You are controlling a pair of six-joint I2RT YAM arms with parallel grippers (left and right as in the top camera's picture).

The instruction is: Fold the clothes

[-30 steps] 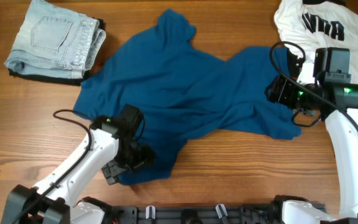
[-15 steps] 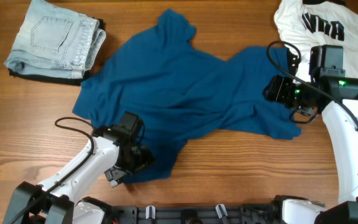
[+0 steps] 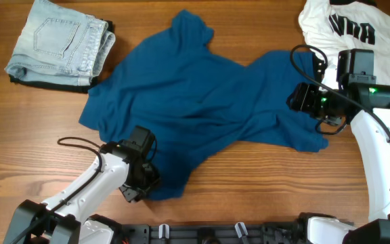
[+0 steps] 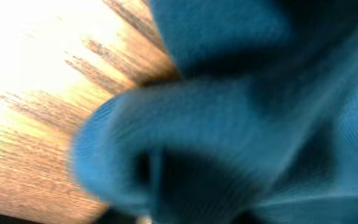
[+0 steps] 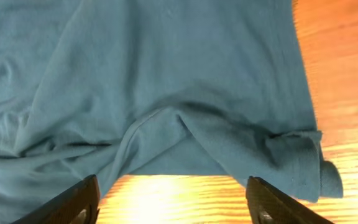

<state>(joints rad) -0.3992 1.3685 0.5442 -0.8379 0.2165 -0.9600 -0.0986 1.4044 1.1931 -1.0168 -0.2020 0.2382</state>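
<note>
- Since a second ago, the left gripper (image 3: 139,184) has dropped toward the table (image 3: 249,176) top, at the dark-blue shirt (image 3: 195,102)'s lower corner. Cloth blurs its camera, so I cannot tell how its fingers stand.
- Farther off, the right gripper (image 3: 302,98) hovers over the rumpled right hem, fingers (image 5: 79,200) spread.
- Best to pinch both hem corners firmly, then draw them taut.
- Crumpled, the shirt lies mid-table, with the white shirt (image 3: 357,27) beyond.

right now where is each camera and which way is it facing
Overhead: above the table, facing down on blue shirt, jeans, white shirt; left arm, right arm show.
Left wrist: pressed close to a shirt fold over wood; own fingers unclear.
Right wrist: low over the shirt's edge; open end effector fingers at bottom.
All three share the blue shirt.
</note>
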